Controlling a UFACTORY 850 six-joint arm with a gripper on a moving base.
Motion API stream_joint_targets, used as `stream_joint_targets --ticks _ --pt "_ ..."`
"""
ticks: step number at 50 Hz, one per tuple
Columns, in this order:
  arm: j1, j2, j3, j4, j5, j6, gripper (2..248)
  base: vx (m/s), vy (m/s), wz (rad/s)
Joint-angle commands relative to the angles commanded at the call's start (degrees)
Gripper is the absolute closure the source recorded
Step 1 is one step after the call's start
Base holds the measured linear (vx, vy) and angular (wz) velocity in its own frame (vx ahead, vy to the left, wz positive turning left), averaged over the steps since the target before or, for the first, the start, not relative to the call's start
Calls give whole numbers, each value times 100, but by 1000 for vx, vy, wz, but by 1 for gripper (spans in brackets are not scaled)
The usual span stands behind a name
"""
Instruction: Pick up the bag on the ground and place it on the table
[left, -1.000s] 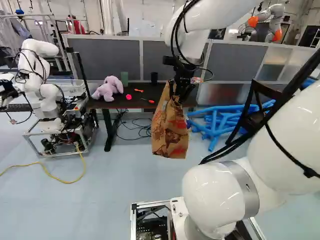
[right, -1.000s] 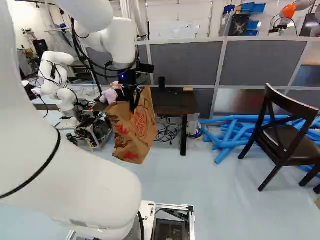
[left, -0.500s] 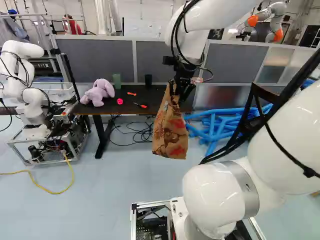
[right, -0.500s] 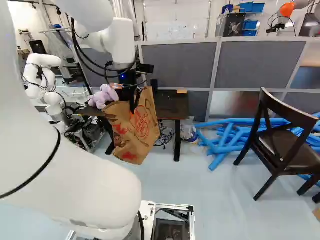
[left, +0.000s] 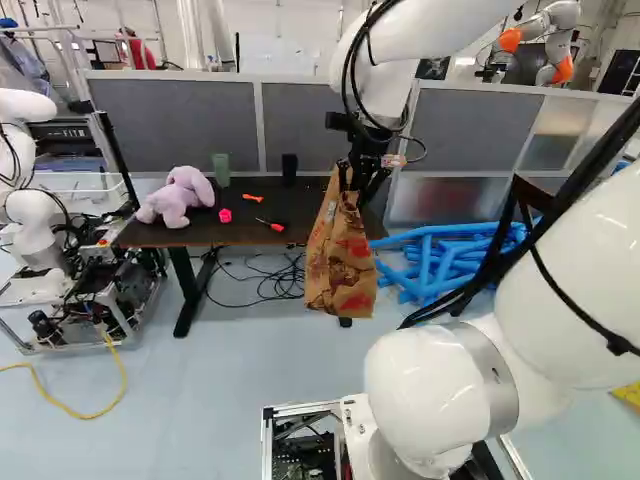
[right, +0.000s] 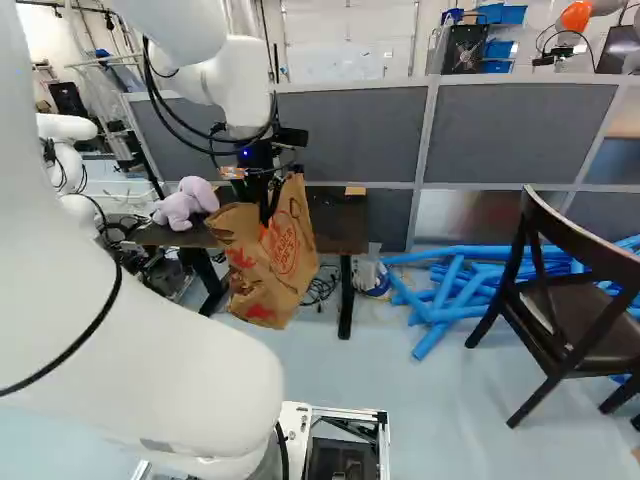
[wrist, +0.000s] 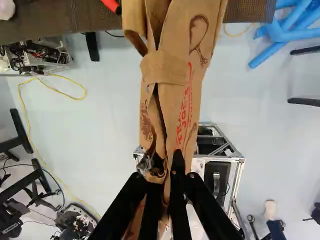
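In the left base view my gripper (left: 362, 182) is shut on the top of the brown paper bag (left: 338, 262), which hangs upright above the floor. The dark table (left: 150, 236) stands behind it, and the bag covers part of the table's right end. From the right base view, the bag (right: 268, 262) hangs before the table's front edge (right: 342, 240). In the wrist view the gripper (wrist: 164, 181) pinches the folded paper (wrist: 172, 100) between its fingers, with the table edge (wrist: 75, 22) beyond the bag.
A purple plush toy (left: 178, 196), green cup (left: 221, 170), black cup (left: 289, 168), pink item (left: 225, 215) and red-handled tool (left: 270, 225) are on the table. Another robot (left: 35, 225) stands left. Blue tubes (right: 450, 300) and a dark chair (right: 570, 300) are at right.
The base has moved: the table looks larger and nearer, and the scene has shifted leftward in both base views. The arm keeps its pose, with the bag still held.
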Motion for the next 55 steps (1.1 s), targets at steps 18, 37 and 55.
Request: stream_joint_targets --ticks 18,37,55 --pt "0 0 0 0 0 0 227 142 -6 -11" --pt "0 5 0 0 0 0 227 0 0 0" --pt "1 356 0 0 0 0 227 0 0 0"
